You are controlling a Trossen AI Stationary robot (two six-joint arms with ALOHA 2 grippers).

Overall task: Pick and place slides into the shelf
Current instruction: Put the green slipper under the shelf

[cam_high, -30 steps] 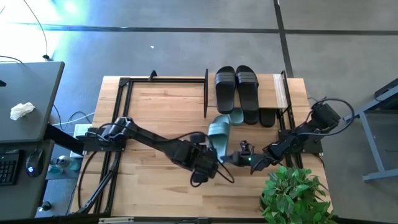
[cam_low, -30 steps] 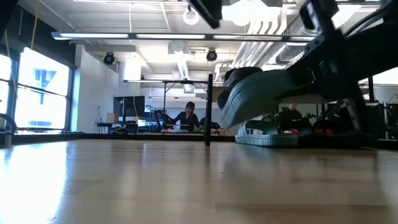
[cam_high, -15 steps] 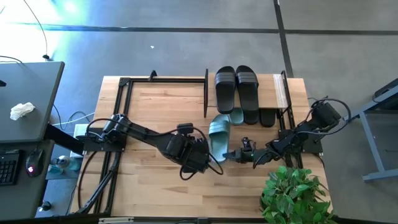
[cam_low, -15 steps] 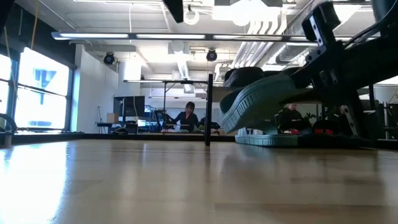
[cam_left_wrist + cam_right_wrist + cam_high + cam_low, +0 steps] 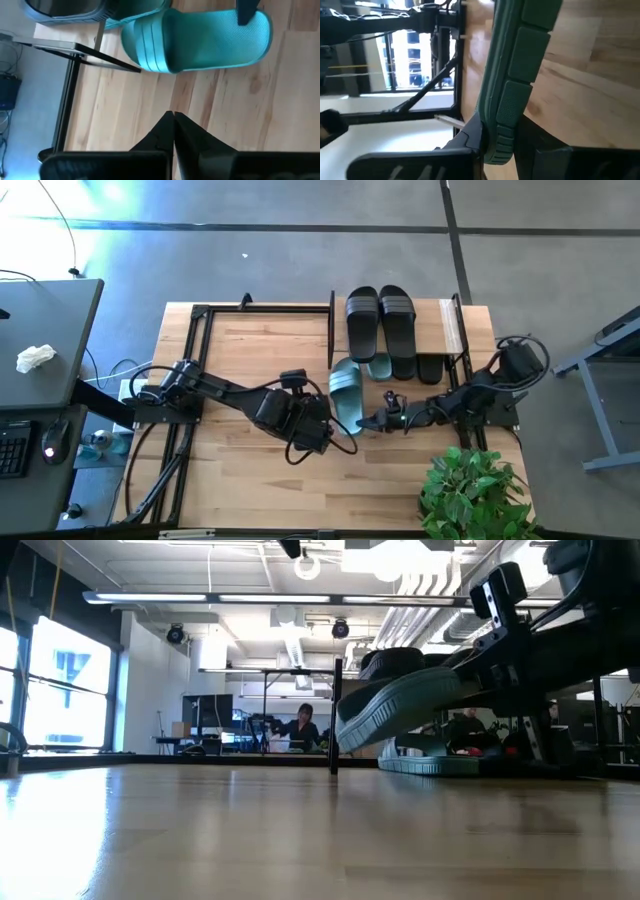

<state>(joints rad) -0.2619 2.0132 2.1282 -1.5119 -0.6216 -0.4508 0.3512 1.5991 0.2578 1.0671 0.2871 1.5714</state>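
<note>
A sage-green slide (image 5: 346, 390) hangs off the table in my right gripper (image 5: 370, 421), its toe toward the shelf (image 5: 448, 330); the low view shows this green slide (image 5: 400, 705) clear of the wood. Its mate (image 5: 381, 367) lies on the table under the shelf's board beside a black slide (image 5: 430, 368). Two black slides (image 5: 380, 320) rest soles-down on the light board. My left gripper (image 5: 318, 432) is shut and holds nothing, on the left of the lifted slide; its fingers (image 5: 173, 125) point at the green slide (image 5: 200, 35). My right gripper pinches the green slide's heel end (image 5: 512, 107) between its two fingers, one on the sole side and one finger (image 5: 247, 11) on the footbed. It comes level from the table's right and near side. The slide is lifted clear, toe tilted downward toward the shelf.
An open black metal frame (image 5: 200, 315) without a board stands on the table's far left. The shelf's left post (image 5: 331, 330) rises just beyond the lifted slide's toe. A potted plant (image 5: 475, 490) sits at the near right corner. People sit in the room behind the table.
My left gripper has risen and moved toward the table's far edge. My right gripper has carried the slide a little toward the far and left edges, and the slide has tipped flatter, its toe now lower and closer to the shelf's left post.
</note>
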